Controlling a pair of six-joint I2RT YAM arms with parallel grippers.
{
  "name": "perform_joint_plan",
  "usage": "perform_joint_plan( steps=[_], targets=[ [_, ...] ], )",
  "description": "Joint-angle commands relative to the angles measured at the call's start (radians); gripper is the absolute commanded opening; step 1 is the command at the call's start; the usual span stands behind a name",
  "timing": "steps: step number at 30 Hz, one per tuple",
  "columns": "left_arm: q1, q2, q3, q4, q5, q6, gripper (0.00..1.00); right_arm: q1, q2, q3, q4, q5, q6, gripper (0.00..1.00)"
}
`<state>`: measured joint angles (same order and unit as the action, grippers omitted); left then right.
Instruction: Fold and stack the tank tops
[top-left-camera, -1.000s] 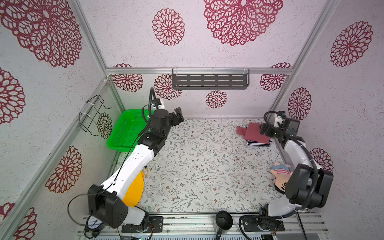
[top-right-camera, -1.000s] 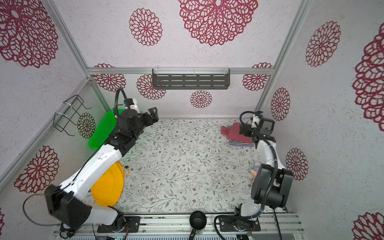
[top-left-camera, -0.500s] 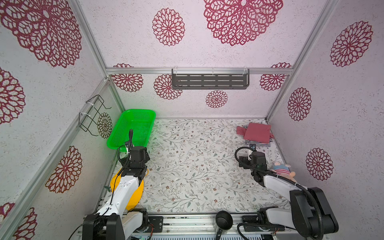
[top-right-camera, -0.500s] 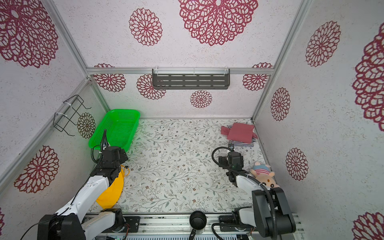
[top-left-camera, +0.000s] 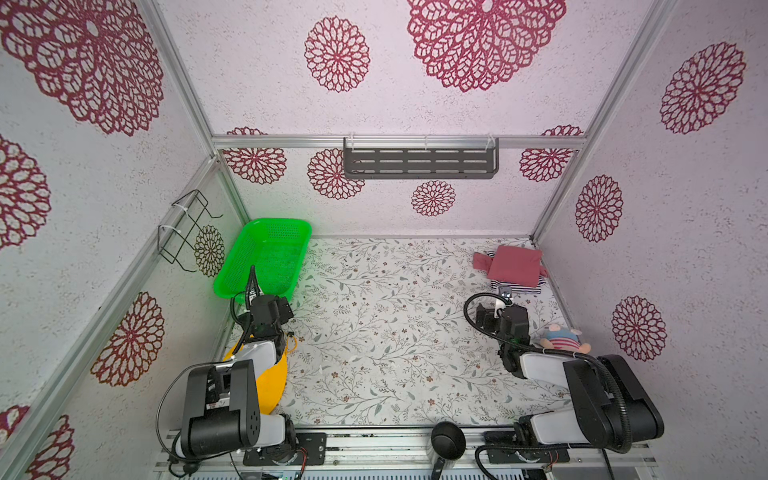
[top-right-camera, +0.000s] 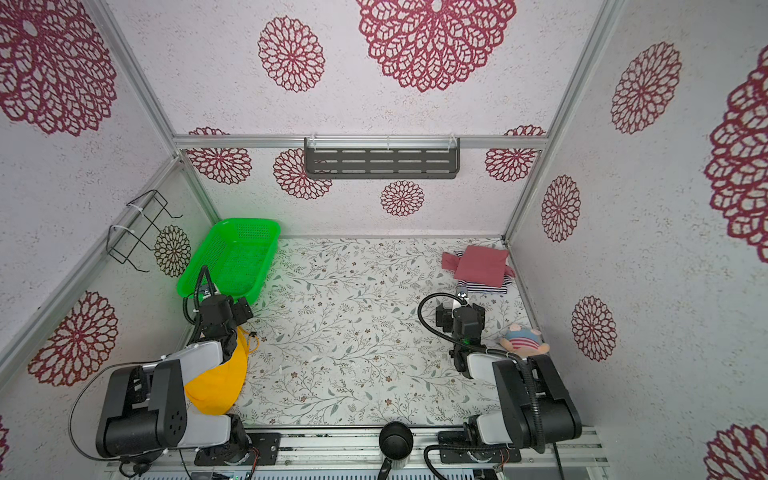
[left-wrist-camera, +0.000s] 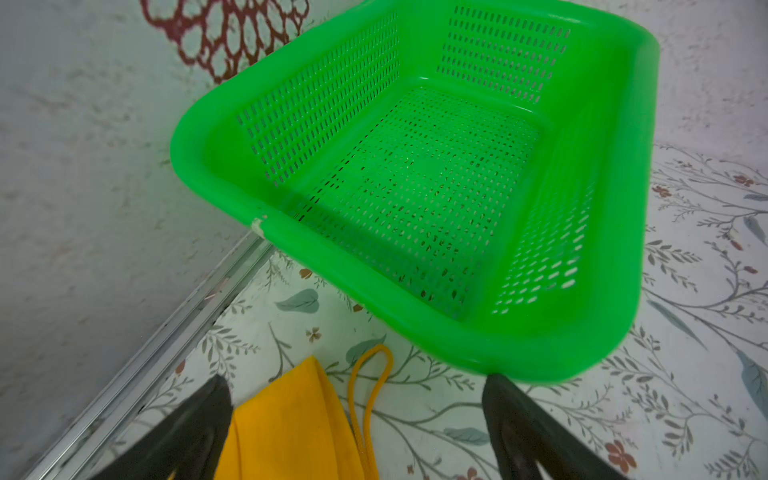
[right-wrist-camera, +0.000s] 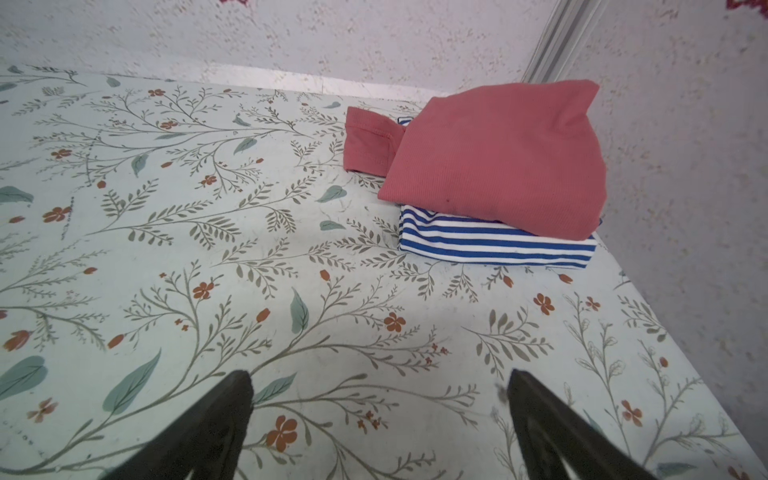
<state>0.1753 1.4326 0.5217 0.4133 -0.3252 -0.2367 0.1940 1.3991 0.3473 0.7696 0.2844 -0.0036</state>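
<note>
The tank tops lie folded and stacked in the far right corner. The rose-red tank top (top-left-camera: 513, 266) (top-right-camera: 482, 266) (right-wrist-camera: 498, 158) rests on the navy-and-white striped tank top (top-left-camera: 517, 288) (top-right-camera: 484, 287) (right-wrist-camera: 490, 243), with one red flap hanging off the stack's side. My right gripper (top-left-camera: 498, 311) (top-right-camera: 457, 311) (right-wrist-camera: 380, 374) is open and empty, low over the floral table a short way in front of the stack. Folded back at the near left, my left gripper (top-left-camera: 282, 307) (top-right-camera: 239, 309) (left-wrist-camera: 356, 380) is open and empty, facing the basket.
A green basket (top-left-camera: 291, 222) (left-wrist-camera: 457, 345) leans in the far left corner. A yellow cloth hat (top-left-camera: 274, 382) (left-wrist-camera: 286, 428) lies under the left arm. A plush toy (top-left-camera: 561, 338) sits by the right wall. A shelf (top-left-camera: 419, 164) and wire rack (top-left-camera: 183, 232) hang on the walls.
Both arms have drawn back from the far end toward the front. The right gripper has left the stack, and the left arm has folded down over the yellow hat.
</note>
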Motion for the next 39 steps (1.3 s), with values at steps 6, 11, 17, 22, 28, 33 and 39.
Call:
perform_joint_plan(
  steps=[6, 11, 17, 22, 28, 33, 39],
  targets=[
    [-0.02, 0.087, 0.029, 0.195, 0.109, 0.041, 0.97, 0.005, 0.016, 0.036, 0.038, -0.014, -0.019, 0.99],
    [-0.051, 0.103, -0.088, 0.416, 0.075, 0.059, 0.97, 0.007, 0.01, 0.028, 0.048, -0.029, -0.036, 0.99],
    [-0.065, 0.129, -0.096, 0.471, 0.041, 0.085, 0.97, 0.007, 0.032, 0.057, 0.015, -0.033, -0.037, 0.99],
    [-0.065, 0.125, -0.093, 0.46, 0.041, 0.084, 0.97, 0.006, 0.021, 0.047, 0.019, -0.063, -0.07, 0.99],
    [-0.066, 0.123, -0.093, 0.453, 0.04, 0.085, 0.97, -0.027, 0.078, 0.029, 0.161, -0.021, -0.129, 0.99],
    [-0.066, 0.123, -0.093, 0.453, 0.04, 0.085, 0.97, -0.12, 0.061, -0.038, 0.267, -0.11, -0.042, 0.99],
    [-0.066, 0.124, -0.092, 0.454, 0.041, 0.084, 0.97, -0.193, 0.118, -0.074, 0.355, -0.198, 0.01, 0.99]
  ],
)
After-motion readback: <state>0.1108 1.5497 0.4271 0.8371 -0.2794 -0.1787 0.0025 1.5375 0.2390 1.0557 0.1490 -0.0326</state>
